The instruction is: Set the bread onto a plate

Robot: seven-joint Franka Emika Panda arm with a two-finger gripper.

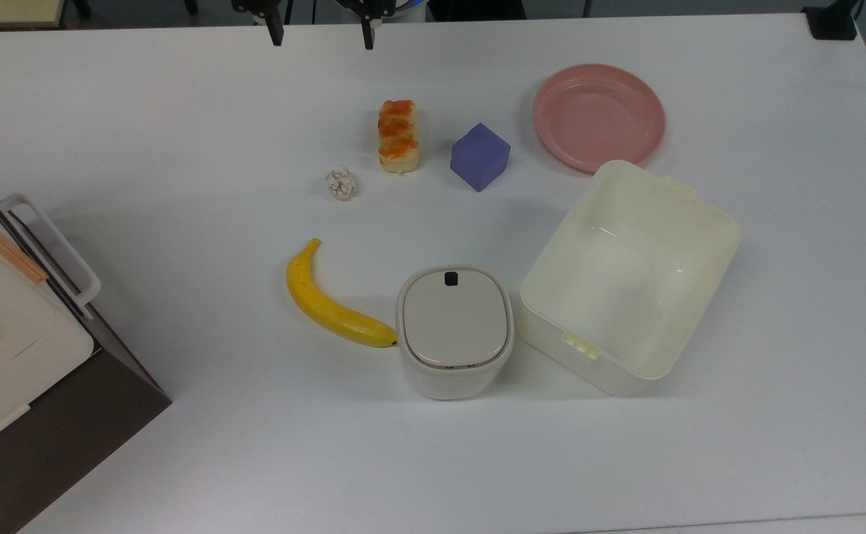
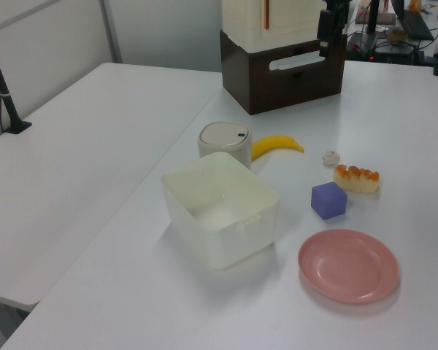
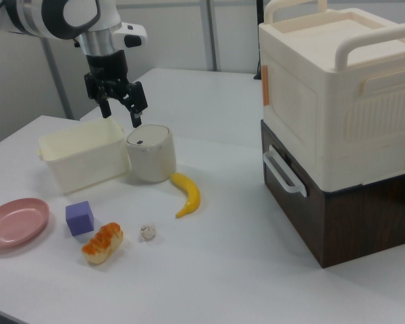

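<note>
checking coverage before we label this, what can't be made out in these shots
- Arm above the gripper: cut off by the top view's upper edge.
- Floor of the cream tub: hidden by its near wall in the right view.
- Small whitish ball: too small to identify.
- Underside of the bread and the plate: against the table.

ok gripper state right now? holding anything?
Gripper: open, holding nothing, up in the air. Bread lies on the table, the plate has nothing on it.
</note>
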